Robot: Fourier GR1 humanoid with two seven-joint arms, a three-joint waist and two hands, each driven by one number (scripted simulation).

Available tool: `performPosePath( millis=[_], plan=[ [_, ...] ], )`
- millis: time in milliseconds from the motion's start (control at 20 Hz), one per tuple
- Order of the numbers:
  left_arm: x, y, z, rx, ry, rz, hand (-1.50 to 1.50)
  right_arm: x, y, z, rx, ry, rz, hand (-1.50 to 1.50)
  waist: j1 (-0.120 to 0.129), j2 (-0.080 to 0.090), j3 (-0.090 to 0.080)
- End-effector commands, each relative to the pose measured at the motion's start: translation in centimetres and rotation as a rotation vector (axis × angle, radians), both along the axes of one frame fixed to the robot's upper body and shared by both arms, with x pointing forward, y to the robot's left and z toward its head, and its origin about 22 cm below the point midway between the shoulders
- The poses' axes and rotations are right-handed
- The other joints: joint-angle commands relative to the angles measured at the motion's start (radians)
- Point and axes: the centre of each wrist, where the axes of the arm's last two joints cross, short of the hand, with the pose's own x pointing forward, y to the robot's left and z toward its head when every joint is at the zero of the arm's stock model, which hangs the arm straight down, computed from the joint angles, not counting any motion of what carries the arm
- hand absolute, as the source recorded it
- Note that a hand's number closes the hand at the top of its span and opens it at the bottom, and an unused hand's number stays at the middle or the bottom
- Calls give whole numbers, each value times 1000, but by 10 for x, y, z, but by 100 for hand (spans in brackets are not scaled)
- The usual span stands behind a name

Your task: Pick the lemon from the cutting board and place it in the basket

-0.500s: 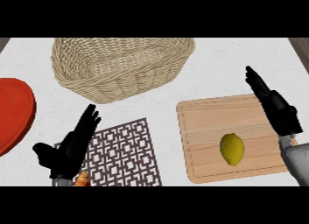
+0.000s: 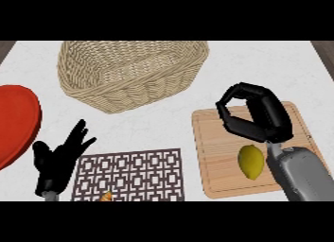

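A yellow lemon (image 2: 251,161) lies on the wooden cutting board (image 2: 215,170) at the right. My right hand (image 2: 259,116) hovers over the board's far part, just beyond the lemon, with fingers and thumb curled into a ring that holds nothing. The woven wicker basket (image 2: 129,71) stands at the back centre, with nothing showing inside it. At the lower left my left hand (image 2: 57,159) rests open with its fingers up.
A red plate (image 2: 9,125) sits at the left edge. A brown patterned trivet (image 2: 131,175) lies between my left hand and the board, with a small orange object (image 2: 106,195) at its near edge.
My right hand has come in over the cutting board toward the lemon, and its fingers have curled from straight into a ring. The left hand has moved a little to the left and spread its fingers.
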Motion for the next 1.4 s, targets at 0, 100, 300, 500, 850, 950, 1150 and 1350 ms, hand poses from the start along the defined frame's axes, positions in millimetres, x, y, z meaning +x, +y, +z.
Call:
performPosePath(
  millis=[0, 100, 300, 500, 850, 950, 1150, 1350],
  plan=[
    [-27, 26, -25, 51, 206, 50, 0, -22, 64, -10, -20, -44, -2, -150, 7, 3, -6],
    [-24, 30, -26, 48, 216, 46, 0, -28, 78, -12, -116, -57, -73, -150, 0, 2, -8],
    [-25, 32, -25, 66, 198, 66, 0, -20, 53, 0, -412, -7, -247, -150, -23, -7, -12],
    [-26, 35, -22, 83, 209, 99, 0, -4, 6, 40, -755, -53, -408, -150, -55, -22, -16],
    [-36, 30, -23, 50, 230, 103, 0, -23, -9, 145, -1062, 4, -406, -150, -51, -24, -12],
    [-25, 32, -22, 54, 218, 100, 0, -29, -9, 167, -1143, 42, -362, -150, -56, -15, -12],
    [-41, 40, -24, 65, 228, 104, 0, -39, -19, 185, -1254, 196, -220, -150, -44, -16, -11],
    [-49, 34, -33, 55, 228, 83, 0, -50, -31, 206, -1349, 299, -165, -150, -48, -13, -10]
  ],
)
